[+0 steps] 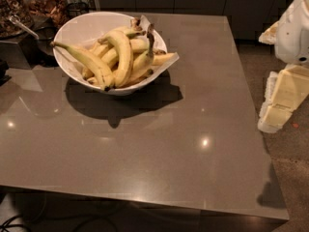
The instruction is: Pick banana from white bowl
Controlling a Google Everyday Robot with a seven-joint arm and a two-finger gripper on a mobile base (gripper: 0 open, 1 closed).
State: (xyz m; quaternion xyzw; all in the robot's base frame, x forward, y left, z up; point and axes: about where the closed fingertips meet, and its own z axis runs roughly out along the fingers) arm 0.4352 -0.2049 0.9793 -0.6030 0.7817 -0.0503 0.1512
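The white bowl [77, 28] stands on the far left part of the table and holds several bananas. The banana [123, 54], plump and evenly curved, lies on top in the middle of the pile. A longer, slimmer banana [84, 59] with a thin stem lies in front of it on the left. My gripper [282, 100], a cream and white shape, hangs beyond the table's right edge, far from the bowl and below my white arm housing [294, 28].
The grey-brown table [159, 144] has its front edge near the bottom of the view and its right edge close to my arm. Dark containers with dried goods and a metal spoon [24, 28] stand at the far left behind the bowl.
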